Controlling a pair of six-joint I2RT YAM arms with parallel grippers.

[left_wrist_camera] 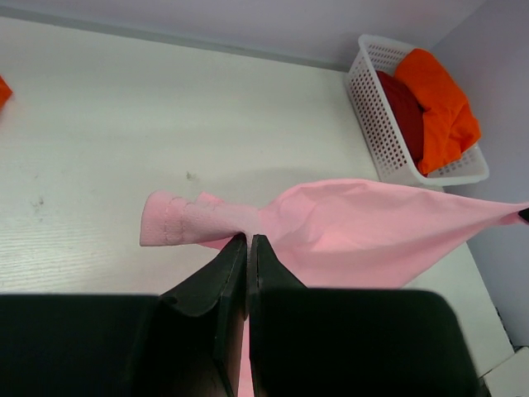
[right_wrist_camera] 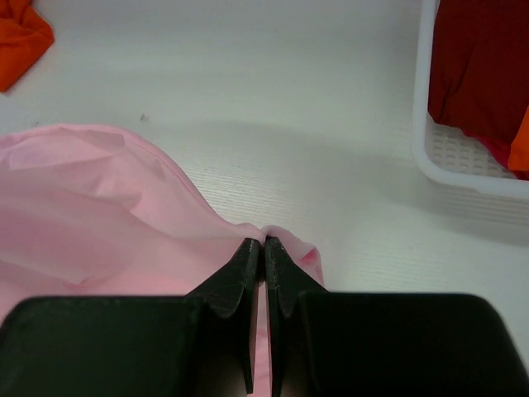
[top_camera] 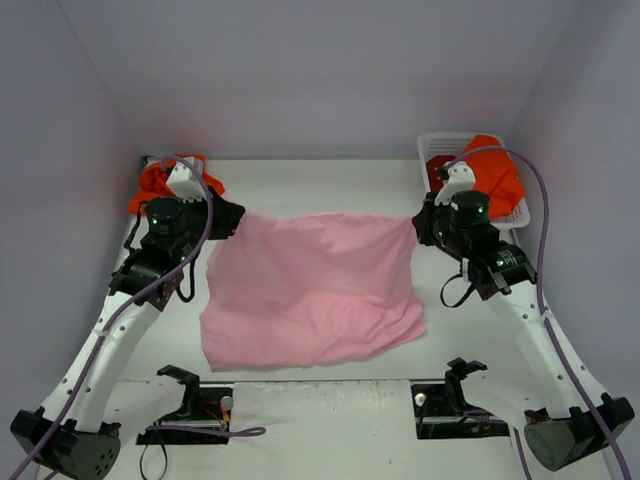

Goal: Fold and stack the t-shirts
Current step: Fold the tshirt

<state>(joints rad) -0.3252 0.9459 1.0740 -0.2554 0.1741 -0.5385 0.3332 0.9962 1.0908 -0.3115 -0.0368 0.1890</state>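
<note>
The light pink t-shirt is held at its two far corners. Our left gripper has its fingers clamped together on one corner, with a stitched flap of cloth sticking out just to the left of the fingertips. Our right gripper is likewise closed tight on the opposite corner, a small pink fold bulging on either side of its tips. Between the two sets of fingers the far edge of the shirt runs stretched and raised, casting a shadow on the white table. From that edge the cloth slopes back towards the arm bases and its near part lies spread and wrinkled on the surface. Beyond our left fingers and off to their right stands the white basket, well apart from the pink cloth. It holds a dark red t-shirt with a bundled orange t-shirt lying against it. From above, our right wrist covers part of the basket's front. Far beyond our right fingers and to their left, a loose orange t-shirt lies crumpled in the table's far corner, half hidden behind our left wrist in the overhead view.
</note>
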